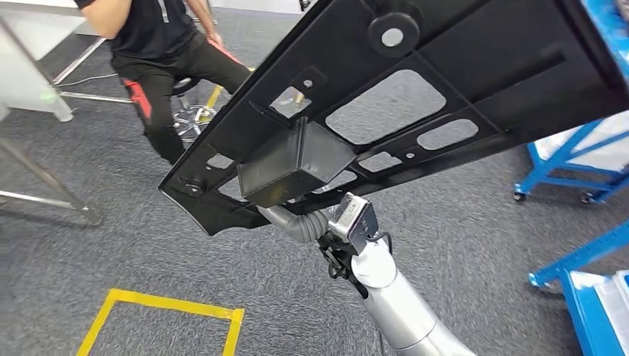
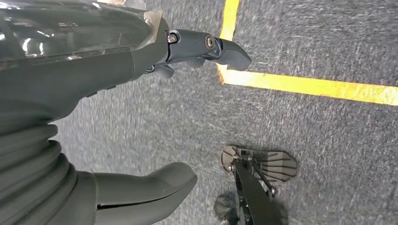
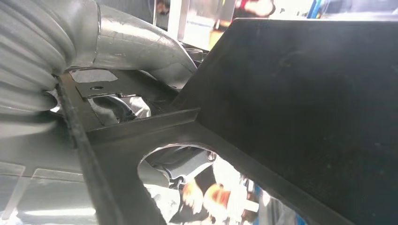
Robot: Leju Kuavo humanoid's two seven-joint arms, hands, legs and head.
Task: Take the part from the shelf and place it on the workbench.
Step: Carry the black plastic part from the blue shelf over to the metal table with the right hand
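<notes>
- The right hand (image 1: 297, 222) is gripping the large flat black plastic part with cut-out windows and a box-shaped boss (image 1: 415, 96), carrying it up in the air, tilted, over the grey carpet floor (image 1: 111, 245).
- In the right wrist view the grey thumb (image 3: 141, 51) is pressing on the panel's rim, with fingers showing through a cut-out underneath, so the hold is a clamp across the edge.
- The left hand (image 2: 94, 93) is hanging over the carpet, fingers apart, holding nothing; yellow floor tape (image 2: 305, 86) is lying just beyond it.
- A seated person in black clothes (image 1: 159, 52) is sitting behind the part, well apart from it.
- Blue metal racks (image 1: 586, 156) are standing to the right.
- Progress: pick-up looks done, part off the shelf. Carrying to the workbench and setting it down are left.
</notes>
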